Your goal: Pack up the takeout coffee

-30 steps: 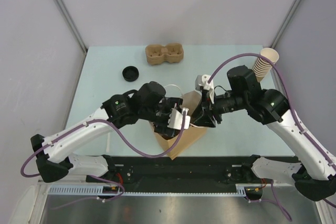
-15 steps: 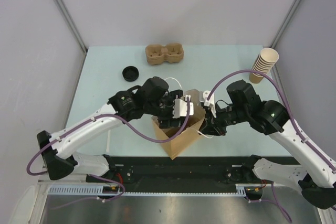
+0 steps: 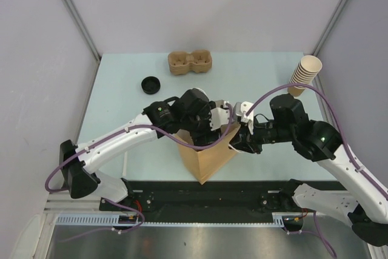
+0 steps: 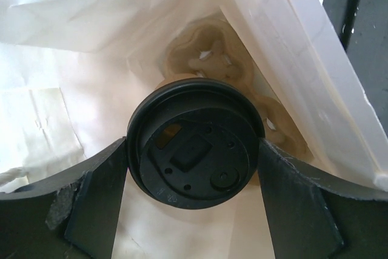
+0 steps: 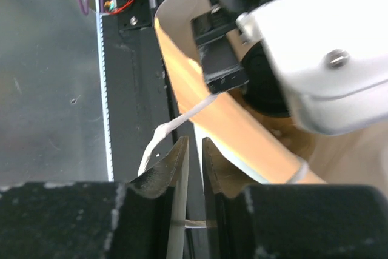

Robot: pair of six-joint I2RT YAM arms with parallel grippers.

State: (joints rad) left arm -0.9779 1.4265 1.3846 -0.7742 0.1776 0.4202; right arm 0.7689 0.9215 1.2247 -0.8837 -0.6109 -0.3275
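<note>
Left gripper (image 4: pixel 194 153) is down inside the brown paper bag (image 3: pixel 207 161), and the takeout coffee cup (image 4: pixel 195 157) sits right between its fingers (image 4: pixel 97 204) — black lid facing the wrist camera, one finger pressed against each side of the rim. That is a wide, firm clamp on the lidded cup. Below it, on the bag's white-lined floor, lies a pale pulp cup tray (image 4: pixel 206 53); whether the cup touches it cannot be told.

Over on the other side, the right gripper (image 5: pixel 194 150) is at the bag's near edge — fingers almost together, pinched on the thin white paper handle (image 5: pixel 162 133).

Out on the table (image 3: pixel 115 113): a loose black lid (image 3: pixel 150 84) at the left, a brown two-cup tray (image 3: pixel 190 63) at the back, a stack of tan cups (image 3: pixel 301 72) at the far right.
</note>
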